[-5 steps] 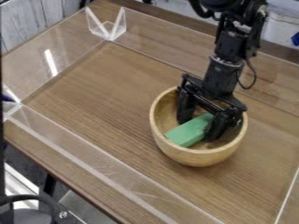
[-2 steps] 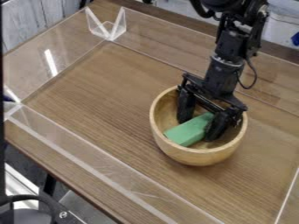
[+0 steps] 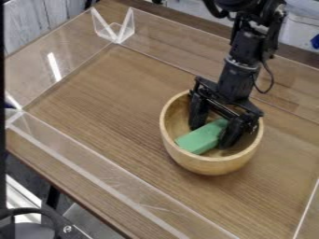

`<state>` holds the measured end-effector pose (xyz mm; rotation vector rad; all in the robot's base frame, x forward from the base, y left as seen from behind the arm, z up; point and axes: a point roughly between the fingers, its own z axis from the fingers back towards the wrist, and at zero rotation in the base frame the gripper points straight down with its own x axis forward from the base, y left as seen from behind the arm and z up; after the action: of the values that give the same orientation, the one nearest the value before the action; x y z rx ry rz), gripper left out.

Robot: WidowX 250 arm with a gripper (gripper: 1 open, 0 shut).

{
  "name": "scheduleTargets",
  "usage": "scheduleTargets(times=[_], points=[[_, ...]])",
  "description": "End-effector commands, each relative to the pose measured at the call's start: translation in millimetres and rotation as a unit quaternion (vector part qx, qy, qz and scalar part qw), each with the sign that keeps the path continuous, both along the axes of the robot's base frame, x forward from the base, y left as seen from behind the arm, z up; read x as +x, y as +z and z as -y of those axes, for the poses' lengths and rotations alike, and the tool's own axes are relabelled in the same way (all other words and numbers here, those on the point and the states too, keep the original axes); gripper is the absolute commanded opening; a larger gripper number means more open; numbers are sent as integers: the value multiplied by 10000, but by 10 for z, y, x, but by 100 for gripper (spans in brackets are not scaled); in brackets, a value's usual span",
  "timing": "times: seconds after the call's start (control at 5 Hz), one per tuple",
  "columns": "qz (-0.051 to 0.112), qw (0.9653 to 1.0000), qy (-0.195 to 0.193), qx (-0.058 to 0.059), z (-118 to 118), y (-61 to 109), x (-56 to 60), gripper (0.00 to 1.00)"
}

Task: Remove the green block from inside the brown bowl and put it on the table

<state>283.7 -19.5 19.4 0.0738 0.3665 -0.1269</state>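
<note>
One round, light tan wooden bowl with a thick rim [image 3: 178, 161] sits on the brown wood-grain counter [image 3: 100, 112], and one flat, elongated matte green block [image 3: 197, 141] lies inside it. I count one black robot arm [image 3: 244, 51], reaching down from the top of the view, and one black, jointed tool [image 3: 226, 109] at its end, dipping into the bowl. Its jaws stand open, spread wide over the bowl's interior (one reaches toward the left side of the bowl, the other toward the right). The block lies under the tool and between its two spread sides, slanting across the bowl, its near end showing plainly and its far end partly covered by the black fingers. Whether the fingers touch it, I can't tell from where I stand. Toward the far left of the counter there is one clear, angular piece with pale edges [image 3: 114, 25], well apart from the bowl. Down in the near left corner I see one dark, rounded object with a cable-like curve [image 3: 28, 227], cut off by the edge of the view.
</note>
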Motion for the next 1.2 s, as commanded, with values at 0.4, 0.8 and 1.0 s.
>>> scheduleTargets(times=[0.4,0.8,1.0], points=[[4,9990,366,244,-335,-108,46,100],[42,9983,517,283,-447,-97,58,100],[69,9981,527,299,-454,-99,70,100]])
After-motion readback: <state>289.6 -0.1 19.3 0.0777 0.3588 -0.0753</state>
